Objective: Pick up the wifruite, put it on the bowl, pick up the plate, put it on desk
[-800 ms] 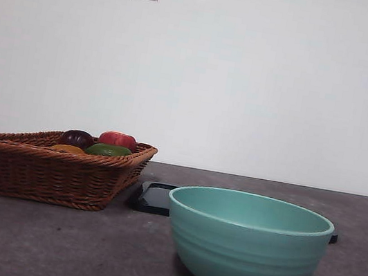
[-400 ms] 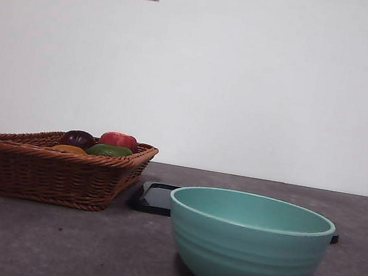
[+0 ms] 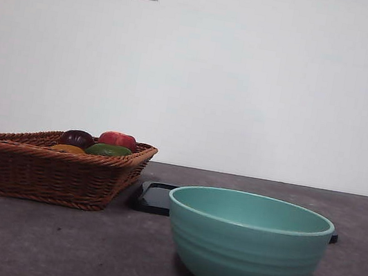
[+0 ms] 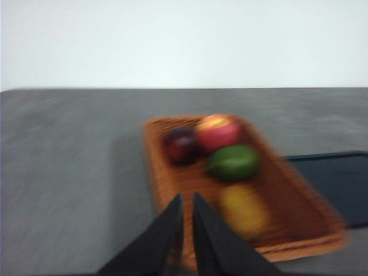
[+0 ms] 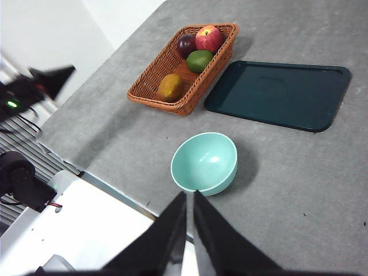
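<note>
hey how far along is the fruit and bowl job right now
Nothing looks done yet. The wifruite lies in the wicker basket, and the bowl is empty. The left gripper hangs short of the basket, jaws nearly shut; the right gripper waits high. Fruit transfer and moving the dark tray remain.

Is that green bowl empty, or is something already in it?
Empty. The right wrist view looks down into the bowl and shows only bare glaze; the wifruite lies in the basket.

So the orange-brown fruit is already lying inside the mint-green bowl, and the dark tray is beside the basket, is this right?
Not quite. The orange-brown fruit is still in the wicker basket with the other fruits; the mint-green bowl holds nothing, as the right wrist view shows. The dark tray is indeed beside the basket.
</note>
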Motion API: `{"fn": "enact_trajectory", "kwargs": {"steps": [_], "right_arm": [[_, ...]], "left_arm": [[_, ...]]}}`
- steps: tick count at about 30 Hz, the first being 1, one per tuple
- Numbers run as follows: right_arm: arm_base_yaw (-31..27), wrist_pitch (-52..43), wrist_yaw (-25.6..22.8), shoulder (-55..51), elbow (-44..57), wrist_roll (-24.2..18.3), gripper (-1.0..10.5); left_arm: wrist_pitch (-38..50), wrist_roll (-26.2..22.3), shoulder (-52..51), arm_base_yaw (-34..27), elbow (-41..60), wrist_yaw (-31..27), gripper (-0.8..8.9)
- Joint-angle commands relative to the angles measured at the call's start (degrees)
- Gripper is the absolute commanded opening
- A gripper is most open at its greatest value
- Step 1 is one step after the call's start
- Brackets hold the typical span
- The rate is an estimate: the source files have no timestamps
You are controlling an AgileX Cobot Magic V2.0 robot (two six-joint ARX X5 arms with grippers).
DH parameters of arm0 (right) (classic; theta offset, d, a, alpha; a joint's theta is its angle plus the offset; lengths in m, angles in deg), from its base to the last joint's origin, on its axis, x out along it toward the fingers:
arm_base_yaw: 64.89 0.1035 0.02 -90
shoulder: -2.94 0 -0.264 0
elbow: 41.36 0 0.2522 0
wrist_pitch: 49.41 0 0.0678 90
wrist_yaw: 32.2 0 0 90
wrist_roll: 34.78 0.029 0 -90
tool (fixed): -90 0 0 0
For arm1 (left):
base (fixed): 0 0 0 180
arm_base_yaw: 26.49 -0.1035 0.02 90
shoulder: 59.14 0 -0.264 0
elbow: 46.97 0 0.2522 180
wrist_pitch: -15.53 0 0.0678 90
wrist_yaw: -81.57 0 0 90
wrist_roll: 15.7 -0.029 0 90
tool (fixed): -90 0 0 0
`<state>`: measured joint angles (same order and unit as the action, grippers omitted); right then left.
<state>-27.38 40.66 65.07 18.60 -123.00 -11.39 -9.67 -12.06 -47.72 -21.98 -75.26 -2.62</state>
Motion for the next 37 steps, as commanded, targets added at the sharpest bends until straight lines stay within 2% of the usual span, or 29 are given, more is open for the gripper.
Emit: {"fn": "enact_trajectory", "kwargs": {"steps": [1,8,18,22,37], "right_arm": [[0.5,-0.8,-0.2,0.0,-0.9,-0.5,0.1],[0.5,-0.8,-0.2,0.0,-0.9,-0.5,0.1],[0.5,-0.9,-0.2,0.0,-0.9,-0.5,0.1],[0.5,-0.9,-0.2,0.0,-0.9,-0.5,0.1],[0.5,-0.9,-0.2,0.0,-0.9,-0.5,0.1]], "left_arm": [[2.6,1.8,-1.4,-0.5,5.0,-3.6,0.24],[3.7,1.8,-2.0,-1.6,10.7,-11.9,0.24],[3.7,1.8,-5.1,-2.1,13.9,-12.0,0.24],[0.8,1.7,-5.9,-2.5,13.9,-11.9,0.24],[1.0,1.6,-11.2,-2.5,13.9,-11.8,0.24]]}}
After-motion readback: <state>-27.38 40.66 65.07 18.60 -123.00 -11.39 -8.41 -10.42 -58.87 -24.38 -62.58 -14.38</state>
